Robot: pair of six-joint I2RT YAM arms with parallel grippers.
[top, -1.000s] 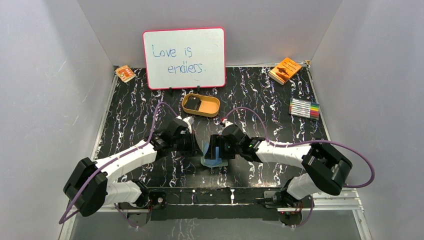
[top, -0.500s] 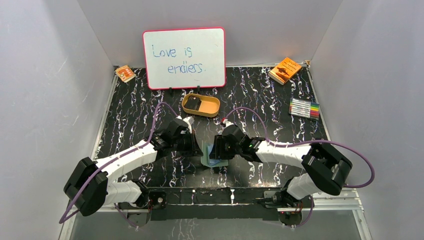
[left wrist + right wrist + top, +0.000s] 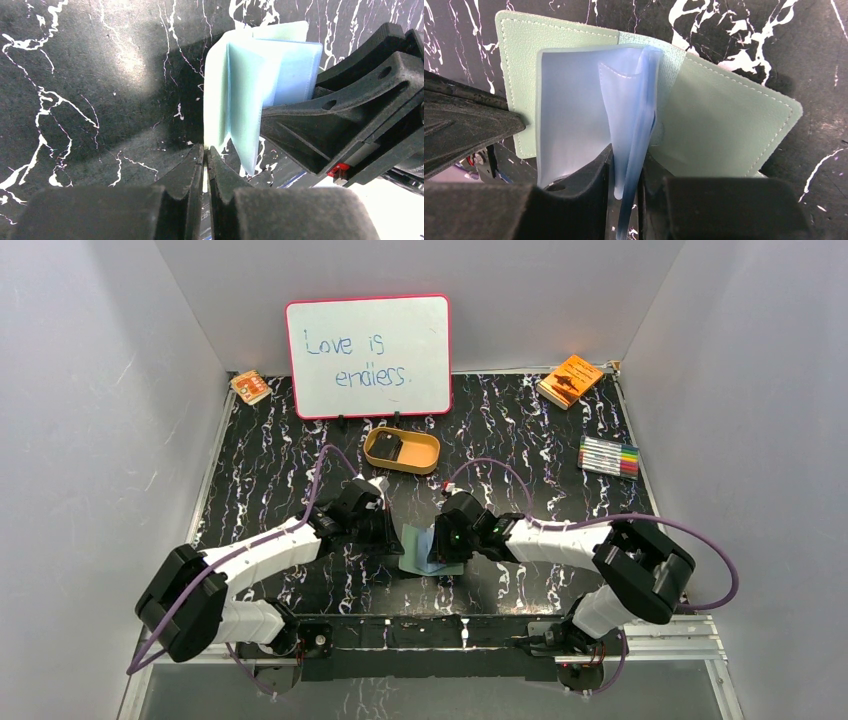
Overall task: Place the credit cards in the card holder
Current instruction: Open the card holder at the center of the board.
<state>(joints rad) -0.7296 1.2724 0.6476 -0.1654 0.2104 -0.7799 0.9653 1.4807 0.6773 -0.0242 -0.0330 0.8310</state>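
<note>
The right jaws are still part open around one of the clear bluish sleeves (image 3: 624, 100) of the card holder (image 3: 724, 125), with that leaf upright and the pockets fanned apart. The left jaws are drawn together with only a slit between them. Their tips sit at the edge of the holder's green cover and seem to pinch it. The card holder lies open on the table (image 3: 520, 430), between the two arms. The sleeves in view look empty. The one dark card (image 3: 387, 447) I can make out rests in the orange oval tray (image 3: 428, 453) farther back, well apart from the holder, and neither arm carries a card. The step in hand looks like spreading and steadying the holder, with no card loaded yet. The next move likely calls for one arm to let go and fetch the card while the other keeps a pocket mouth open. A thin card lying flat in a walled tray may be awkward to grip.
</note>
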